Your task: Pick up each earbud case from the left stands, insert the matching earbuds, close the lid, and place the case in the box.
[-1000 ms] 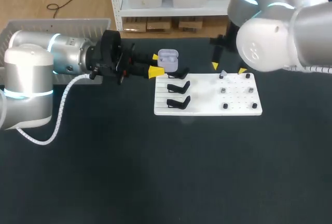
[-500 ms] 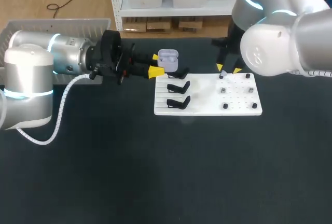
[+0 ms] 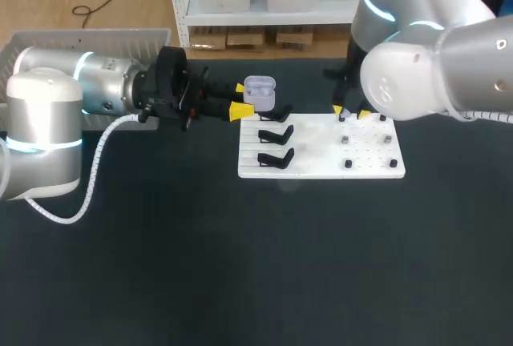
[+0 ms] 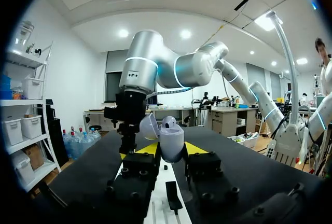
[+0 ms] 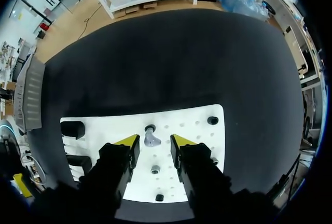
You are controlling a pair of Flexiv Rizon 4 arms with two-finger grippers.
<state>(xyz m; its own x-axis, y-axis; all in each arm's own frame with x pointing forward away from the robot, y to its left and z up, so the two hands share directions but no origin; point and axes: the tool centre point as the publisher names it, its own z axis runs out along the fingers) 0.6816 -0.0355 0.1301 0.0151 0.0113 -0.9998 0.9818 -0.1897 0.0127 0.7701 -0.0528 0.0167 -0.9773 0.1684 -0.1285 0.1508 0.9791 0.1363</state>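
My left gripper (image 3: pixel 240 99) is shut on a lavender earbud case (image 3: pixel 259 90) with its lid up, held just above the back left corner of the white board (image 3: pixel 321 168). In the left wrist view the case (image 4: pixel 171 142) sits upright between the yellow tips of the left gripper (image 4: pixel 171 149). My right gripper (image 3: pixel 351 112) hangs open over the board's back right part. A small grey earbud (image 5: pixel 152 140) stands between the tips of the right gripper (image 5: pixel 154 142), with a thin gap on each side.
Three empty black stands (image 3: pixel 276 133) line the board's left side. Several bare pegs (image 3: pixel 387 138) dot its right half. A grey box (image 3: pixel 88 42) lies at the table's back left, behind my left arm.
My right gripper has narrowed its fingers and come down around the grey earbud. The left arm and the case have not moved.
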